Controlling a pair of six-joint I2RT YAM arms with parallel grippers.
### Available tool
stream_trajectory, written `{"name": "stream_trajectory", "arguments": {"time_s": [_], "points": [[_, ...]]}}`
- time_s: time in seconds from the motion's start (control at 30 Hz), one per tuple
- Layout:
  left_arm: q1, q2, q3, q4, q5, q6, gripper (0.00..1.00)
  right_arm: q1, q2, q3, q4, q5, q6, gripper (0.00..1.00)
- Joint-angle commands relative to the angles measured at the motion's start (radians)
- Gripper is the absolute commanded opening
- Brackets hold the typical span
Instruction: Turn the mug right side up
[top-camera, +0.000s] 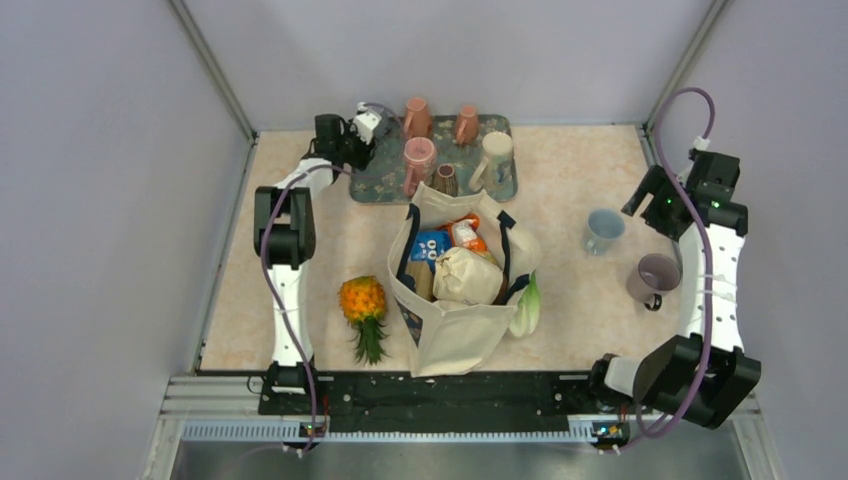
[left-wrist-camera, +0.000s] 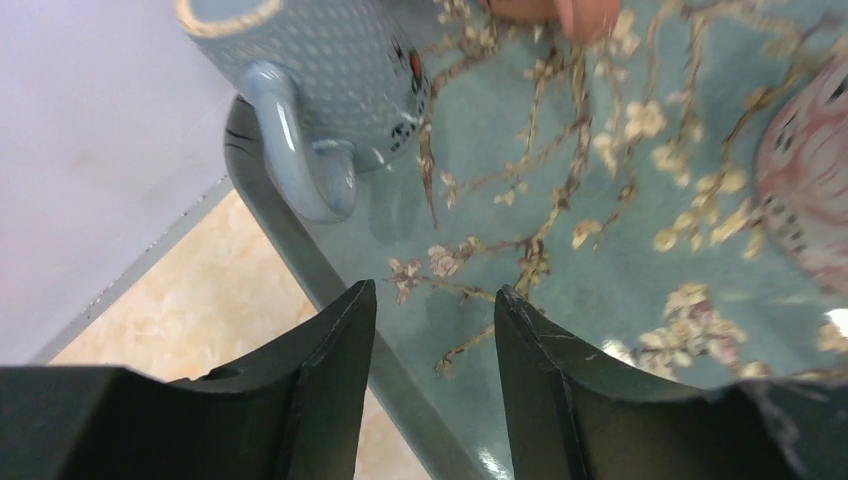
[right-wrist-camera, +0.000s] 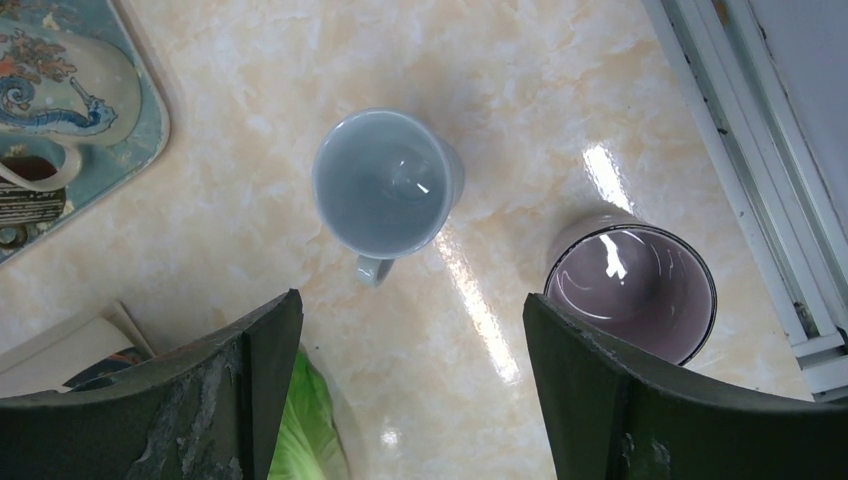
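Note:
A blue-grey dotted mug (left-wrist-camera: 330, 70) with a tan base ring and a looped handle stands at the back left corner of the floral tray (left-wrist-camera: 600, 290); it is upside down, its rim on the tray. It shows pale in the top view (top-camera: 371, 122). My left gripper (left-wrist-camera: 435, 290) is open and empty, hovering over the tray's left edge just short of that mug (top-camera: 350, 142). Pink (top-camera: 417, 117), orange (top-camera: 466, 124), second pink (top-camera: 419, 160), brown (top-camera: 446, 180) and cream (top-camera: 495, 160) mugs share the tray (top-camera: 375, 182). My right gripper (right-wrist-camera: 412, 300) is open and empty.
A light blue mug (right-wrist-camera: 387, 185) and a purple mug (right-wrist-camera: 632, 290) stand upright on the table under my right gripper (top-camera: 645, 200). A tote bag (top-camera: 455, 290) of groceries fills the middle. A pineapple (top-camera: 363, 305) lies to its left and a lettuce (top-camera: 527, 305) to its right.

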Motion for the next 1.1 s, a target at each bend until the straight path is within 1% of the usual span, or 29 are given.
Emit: {"name": "stream_trajectory", "arguments": {"time_s": [0.0,0.07,0.17,0.23,0.3,0.4,0.5,0.63,0.8,0.9,0.93,1.0,1.07], "points": [[0.002,-0.116,0.039,0.008,0.020,-0.232,0.54,0.004,-0.045,-0.029,0.030,-0.006,-0.012,0.81],[0.008,-0.087,0.102,-0.020,-0.039,-0.330,0.59,0.005,-0.047,-0.033,0.031,-0.001,-0.017,0.81],[0.022,0.010,0.270,-0.136,-0.083,-0.432,0.63,0.006,-0.045,-0.031,0.032,-0.004,-0.015,0.81],[0.023,0.070,0.349,-0.165,-0.094,-0.437,0.64,0.005,-0.040,-0.022,0.032,-0.009,-0.014,0.81],[0.022,0.105,0.368,-0.130,-0.106,-0.433,0.66,0.004,-0.040,-0.012,0.031,-0.011,-0.011,0.81],[0.022,0.167,0.478,-0.176,-0.052,-0.416,0.65,0.005,-0.044,-0.004,0.031,-0.008,-0.014,0.81],[0.016,0.174,0.485,-0.151,-0.048,-0.396,0.63,0.005,-0.048,-0.002,0.027,0.001,-0.017,0.81],[0.015,0.196,0.522,-0.166,-0.037,-0.397,0.63,0.005,-0.047,0.000,0.024,0.001,-0.021,0.81],[0.006,0.241,0.581,-0.199,-0.026,-0.410,0.56,0.005,-0.045,0.010,0.024,-0.003,-0.021,0.81],[-0.002,0.241,0.580,-0.190,-0.025,-0.410,0.52,0.004,-0.041,0.016,0.024,-0.005,-0.018,0.81],[-0.006,0.240,0.580,-0.190,-0.024,-0.405,0.50,0.005,-0.042,0.017,0.024,-0.006,-0.018,0.81],[-0.010,0.241,0.579,-0.192,-0.022,-0.396,0.41,0.005,-0.040,0.020,0.024,-0.008,-0.015,0.81],[-0.014,0.241,0.580,-0.194,-0.026,-0.396,0.35,0.004,-0.040,0.021,0.024,-0.010,-0.015,0.81]]}}
